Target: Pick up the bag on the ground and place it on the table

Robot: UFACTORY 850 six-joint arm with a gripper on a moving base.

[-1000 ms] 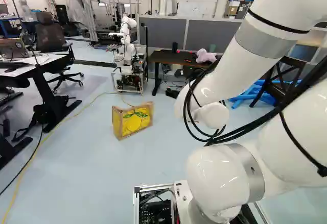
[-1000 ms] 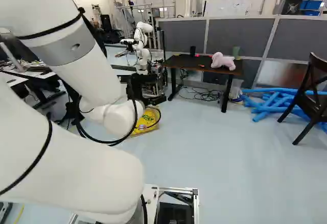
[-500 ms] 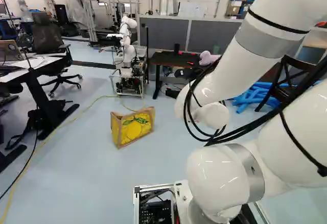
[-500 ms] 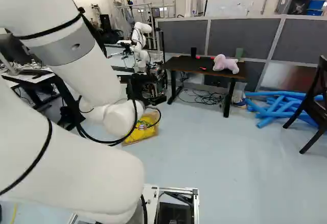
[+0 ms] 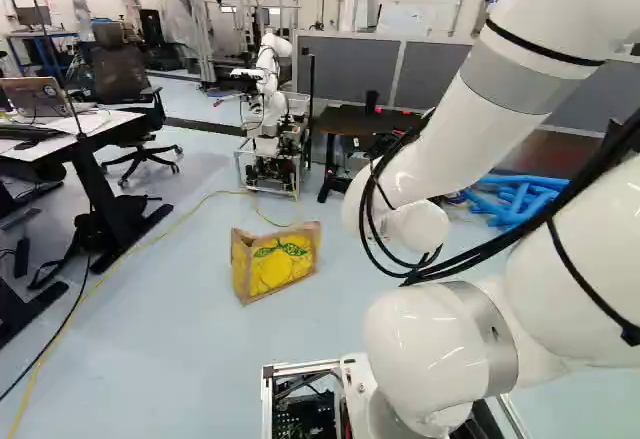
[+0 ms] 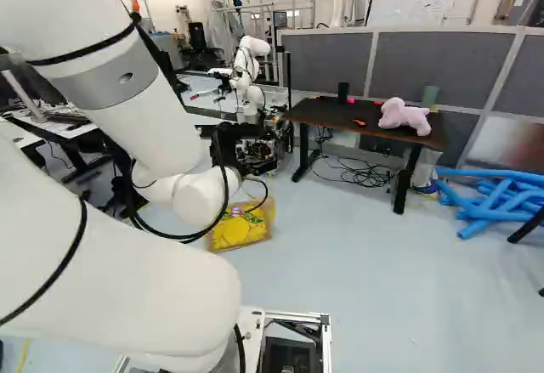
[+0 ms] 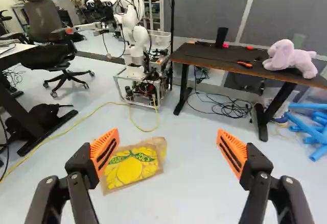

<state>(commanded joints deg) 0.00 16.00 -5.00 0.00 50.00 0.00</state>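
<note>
Because the bag (image 7: pixel 132 169) stands on the floor (image 7: pixel 194 193), short of the near left corner of the table (image 7: pixel 219 56) in the right base view and off-centre ahead of the gripper (image 7: pixel 168 150), whose 2 fingers are spread wide and hold nothing, we judge that a straight advance could press 1 fingertip against it and topple it. If we later set it by the table's right edge, it could nudge the plush toy (image 7: pixel 290 58) off.
</note>
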